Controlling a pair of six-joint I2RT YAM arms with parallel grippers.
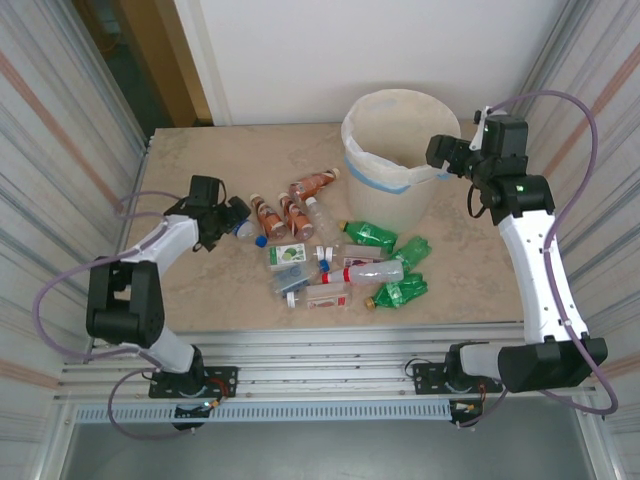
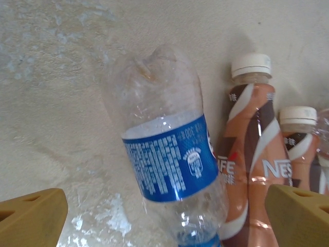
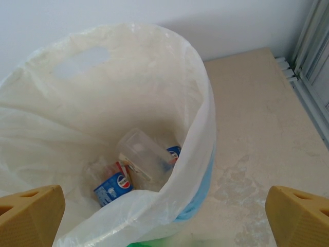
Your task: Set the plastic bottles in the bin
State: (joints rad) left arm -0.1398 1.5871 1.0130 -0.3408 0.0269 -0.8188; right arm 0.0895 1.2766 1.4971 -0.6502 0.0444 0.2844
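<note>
Bin (image 1: 395, 150) at far right of bench (image 1: 180, 170), bag-lined, with crushed bottles (image 3: 139, 157) at the bottom, partly hidden by liner folds. Right tool (image 1: 440, 150) over rim, fingers apart, empty. Left tool (image 1: 235, 215) fingers apart, over clear blue-labelled bottle (image 2: 164, 154). Brown bottles (image 2: 252, 159) just beside. Green bottles (image 1: 385, 240) mid-bench. Clear bottle's cap end cut off at frame edge.

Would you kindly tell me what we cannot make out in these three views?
- Left wrist view: the clear bottle's cap end is cut off by the bottom edge.
- Right wrist view: the liner bag hides part of the bin's bottom, so the bottles inside cannot be counted.
- Top view: labels in the bottle pile are too small to read.
</note>
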